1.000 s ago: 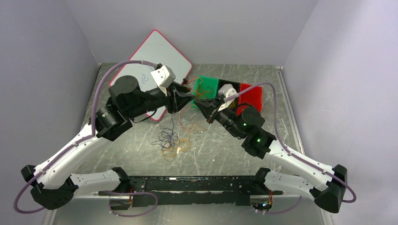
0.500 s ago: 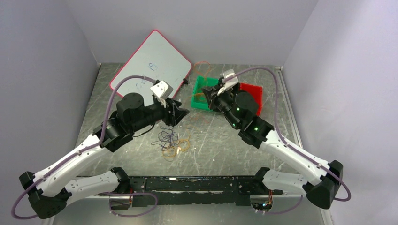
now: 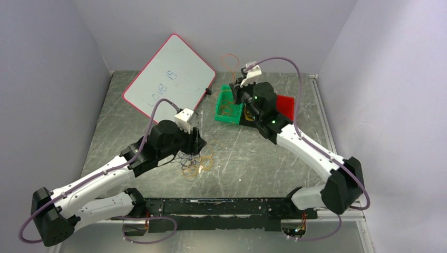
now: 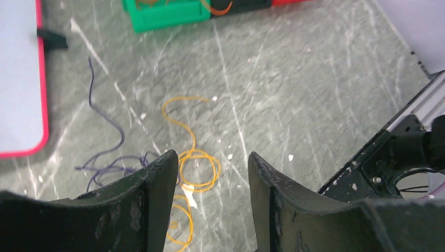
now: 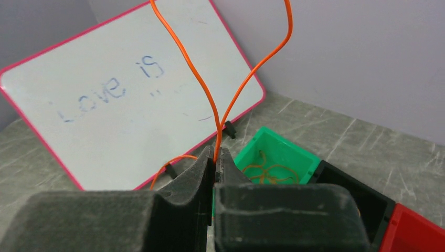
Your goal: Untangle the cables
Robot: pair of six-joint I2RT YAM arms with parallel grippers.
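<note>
Several thin cables mid-frame look light and springy, best grabbed by one strand; left jaws spread, right jaws pinching an orange loop.

Parted fingers hover above orange and purple cables on the table.

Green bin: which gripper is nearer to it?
Right. The right gripper is raised close by the green bin; the left gripper hangs over the loose cables, farther off.

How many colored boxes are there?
3, in a row at the back: green box on the left, black box in the middle, red box on the right. The right arm could hide more.
</note>
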